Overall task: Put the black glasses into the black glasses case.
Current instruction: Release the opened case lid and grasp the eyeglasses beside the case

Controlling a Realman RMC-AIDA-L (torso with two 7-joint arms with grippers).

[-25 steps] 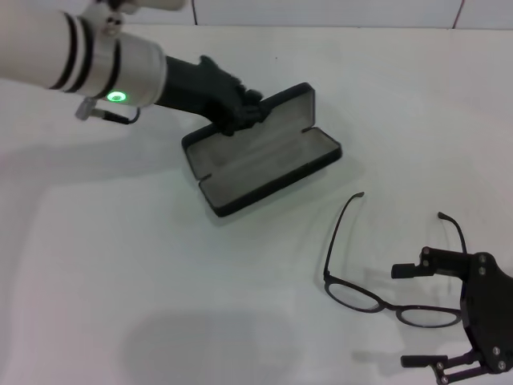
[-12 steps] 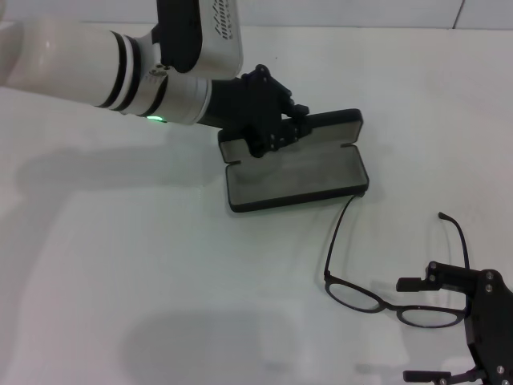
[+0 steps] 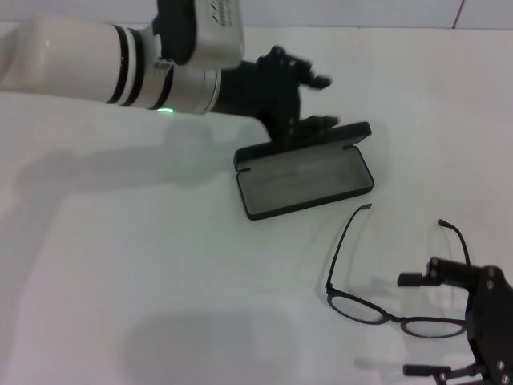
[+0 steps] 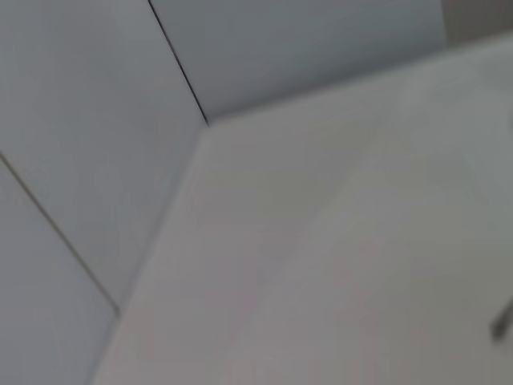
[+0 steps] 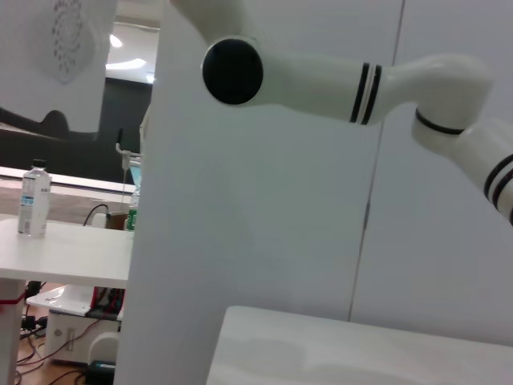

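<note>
The black glasses case [image 3: 309, 178] lies open on the white table in the head view, grey lining up, lid [image 3: 321, 138] raised at its far side. My left gripper [image 3: 319, 102] is open just behind the lid, its lower finger [image 3: 321, 124] at the lid's top edge. The black glasses [image 3: 377, 309] lie unfolded to the near right of the case, with one temple tip close to the case's corner. My right gripper [image 3: 417, 325] is open at the near right, its fingers on either side of the glasses' right lens. Neither wrist view shows these things.
The white table [image 3: 160, 281] stretches bare to the left and front. A wall runs along its far edge [image 3: 361, 24]. The right wrist view shows the left arm's white links [image 5: 321, 76] against the wall and a room beyond.
The left gripper has pushed the case right and toward the glasses, then let go of the lid and opened. The glasses shifted slightly toward the near edge. The right gripper stays in place.
</note>
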